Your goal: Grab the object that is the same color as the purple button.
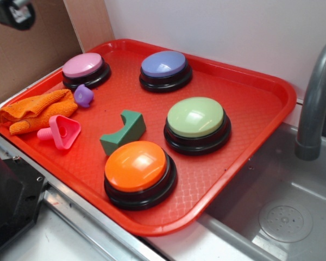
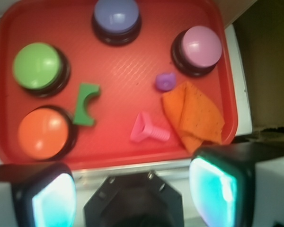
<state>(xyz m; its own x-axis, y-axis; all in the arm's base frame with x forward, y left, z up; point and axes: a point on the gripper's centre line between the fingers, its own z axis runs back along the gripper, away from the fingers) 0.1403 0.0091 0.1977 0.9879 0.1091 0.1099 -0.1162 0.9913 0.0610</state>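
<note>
Wrist view shows the gripper [image 2: 132,189] hanging spread open and empty above the tray's [image 2: 113,156] near edge. The purple peg [image 2: 165,81] lies between the pink button [image 2: 199,47] and orange cloth [image 2: 194,116]. It looks light, rigid and slick; pinching its rounded head seems best.

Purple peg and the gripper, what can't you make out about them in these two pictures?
- purple peg: its shaft, hidden under its head in the exterior view, blurred in the wrist view.
- gripper: fingertips cut off by the wrist view's bottom edge; mostly outside the exterior view.
- orange cloth: whatever lies beneath.
</note>
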